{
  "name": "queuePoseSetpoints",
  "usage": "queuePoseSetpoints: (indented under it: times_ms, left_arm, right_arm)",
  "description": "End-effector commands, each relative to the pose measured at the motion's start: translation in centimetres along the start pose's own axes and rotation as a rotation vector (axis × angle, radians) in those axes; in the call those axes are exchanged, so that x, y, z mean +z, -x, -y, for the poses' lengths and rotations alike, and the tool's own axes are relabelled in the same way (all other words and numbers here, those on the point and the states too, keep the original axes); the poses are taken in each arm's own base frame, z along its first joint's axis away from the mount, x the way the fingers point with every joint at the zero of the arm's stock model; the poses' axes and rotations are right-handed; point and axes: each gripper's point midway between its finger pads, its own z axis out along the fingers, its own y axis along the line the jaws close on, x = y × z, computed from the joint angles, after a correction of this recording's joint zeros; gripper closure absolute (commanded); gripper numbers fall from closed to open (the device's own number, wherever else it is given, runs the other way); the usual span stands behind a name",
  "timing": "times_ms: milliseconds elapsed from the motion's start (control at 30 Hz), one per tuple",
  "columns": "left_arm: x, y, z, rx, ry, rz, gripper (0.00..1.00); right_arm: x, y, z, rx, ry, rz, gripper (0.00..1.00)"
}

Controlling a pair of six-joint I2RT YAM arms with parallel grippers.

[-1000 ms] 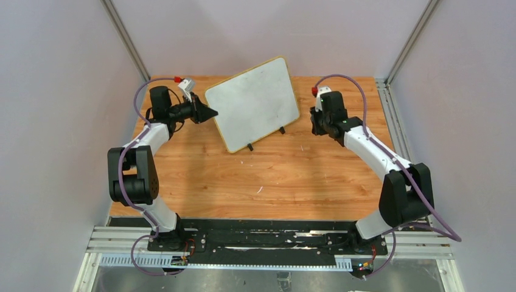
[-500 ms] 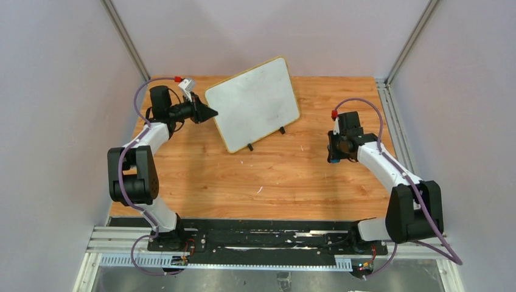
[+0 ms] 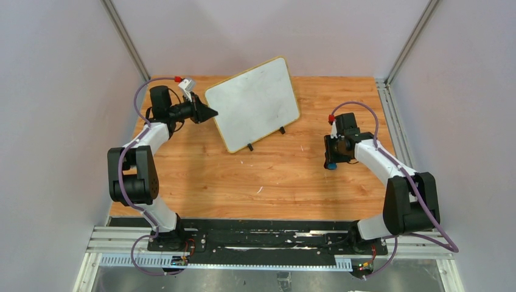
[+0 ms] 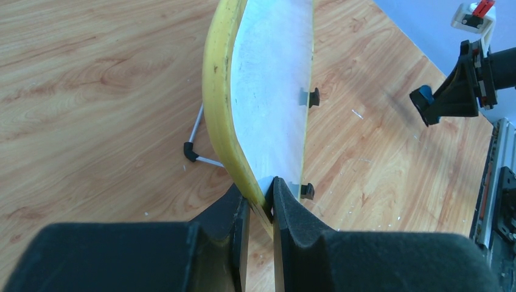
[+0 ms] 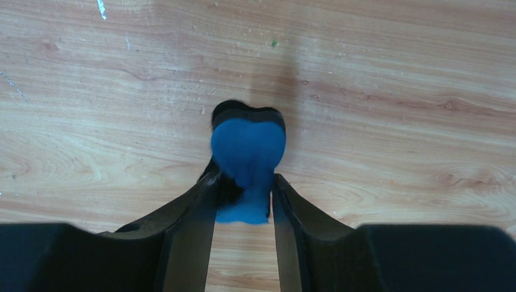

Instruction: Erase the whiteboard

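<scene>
The whiteboard (image 3: pixel 254 102) stands tilted on two black feet at the back middle of the table; its face looks white with only faint smears. My left gripper (image 3: pixel 210 113) is shut on its left yellow edge (image 4: pixel 220 115), with the board's face (image 4: pixel 274 79) running away from the jaws. My right gripper (image 3: pixel 331 159) is low over the table to the right of the board, apart from it, and shut on a blue eraser (image 5: pixel 248 159) with a black felt side. The eraser's tip (image 3: pixel 329 165) shows below the fingers in the top view.
The wooden table (image 3: pixel 261 182) carries a few small white specks. A thin wire stand leg (image 4: pixel 196 146) props the board from behind. Grey walls close in left, right and behind. A metal rail (image 3: pixel 389 115) runs along the table's right edge.
My right gripper has drawn back from beside the board's right edge toward the near right and dropped low over the table, still holding the eraser. The left gripper and board have not moved.
</scene>
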Motion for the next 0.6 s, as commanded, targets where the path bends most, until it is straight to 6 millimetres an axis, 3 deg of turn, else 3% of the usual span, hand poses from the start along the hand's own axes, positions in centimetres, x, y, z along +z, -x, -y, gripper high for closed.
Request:
queuePoseSetpoints:
  times_ms: [0, 233, 567]
  left_arm:
    - [0.0, -2.4, -1.4, 0.013, 0.066, -0.063, 0.79]
    - [-0.1, -1.9, -1.0, 0.012, 0.052, -0.054, 0.63]
    - [-0.5, -0.9, 0.0, 0.024, 0.037, -0.038, 0.45]
  right_arm:
    - [-0.5, 0.5, 0.3, 0.022, 0.001, 0.0, 0.59]
    - [-0.2, 0.3, 0.1, 0.025, 0.007, -0.012, 0.52]
    - [-0.4, 0.4, 0.2, 0.029, 0.004, -0.002, 0.5]
